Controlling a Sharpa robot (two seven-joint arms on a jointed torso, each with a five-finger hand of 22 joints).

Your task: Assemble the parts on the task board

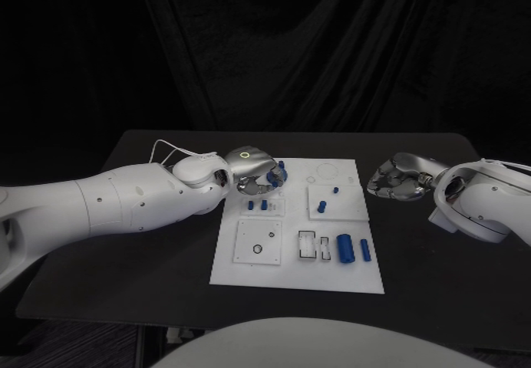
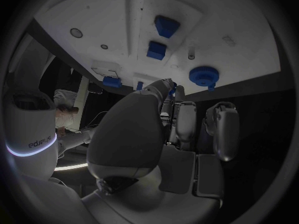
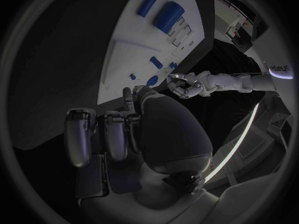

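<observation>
The white task board (image 1: 298,261) lies in the middle of the black table. My left hand (image 1: 255,172) hovers over its far left corner, fingertips by a round blue toothed part (image 2: 204,76) on the board (image 2: 93,15). A speck of blue shows between the thumb and a finger (image 2: 184,114); I cannot tell if it is pinched. Two blue pegs (image 1: 258,205) stand just nearer than the hand. Two blue cylinders (image 1: 354,248) lie at the board's near right, and two blue blocks (image 2: 161,37) sit mid-board. My right hand (image 1: 400,178) hangs beside the board's far right edge, holding nothing.
A white plate with a small ring (image 1: 259,248) and a frame of narrow slots (image 1: 314,245) occupy the board's near half. Bare black table (image 1: 144,261) stretches left of the board. Black curtain rises behind the table.
</observation>
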